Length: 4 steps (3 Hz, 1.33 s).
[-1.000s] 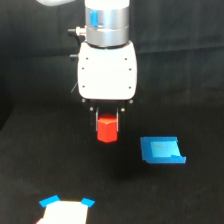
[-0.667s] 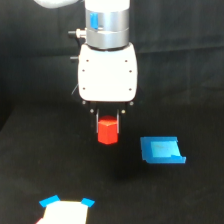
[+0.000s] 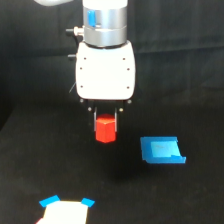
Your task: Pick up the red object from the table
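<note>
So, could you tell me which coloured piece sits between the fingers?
The red object; the blue tray and the blue-cornered white piece lie apart.

White gripper housing [image 3: 105, 70]: you find no lettering, logo or number on it; only small dark screw dots show.
Silver and blue wrist cylinder [image 3: 104, 21]: you can read nothing there; the blue patch carries no legible mark.
Small red-orange faceted block [image 3: 105, 129]: plain faces, no label.
Flat blue rectangular piece [image 3: 162, 150]: a paler patch in its middle, too blurred for you to read as text.
White card with blue corners [image 3: 65, 211]: blank as far as you can see.
Matte black table [image 3: 190, 200]: no signs or markings.
</note>
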Available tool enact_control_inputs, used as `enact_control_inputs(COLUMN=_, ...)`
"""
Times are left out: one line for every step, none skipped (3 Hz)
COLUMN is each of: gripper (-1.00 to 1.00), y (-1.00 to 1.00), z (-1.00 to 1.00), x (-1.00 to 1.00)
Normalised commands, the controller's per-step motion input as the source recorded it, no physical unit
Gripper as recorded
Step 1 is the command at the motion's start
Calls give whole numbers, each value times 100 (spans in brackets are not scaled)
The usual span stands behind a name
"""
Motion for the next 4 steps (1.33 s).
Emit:
enact_control_inputs(gripper=-100, y=-14, z=17, x=12)
enact_control_inputs(gripper=-100, y=13, z=15, x=-22)
enact_control_inputs(gripper=-100, y=7, z=-12, x=17)
enact_control_inputs(gripper=-100, y=34, z=-25, x=-13)
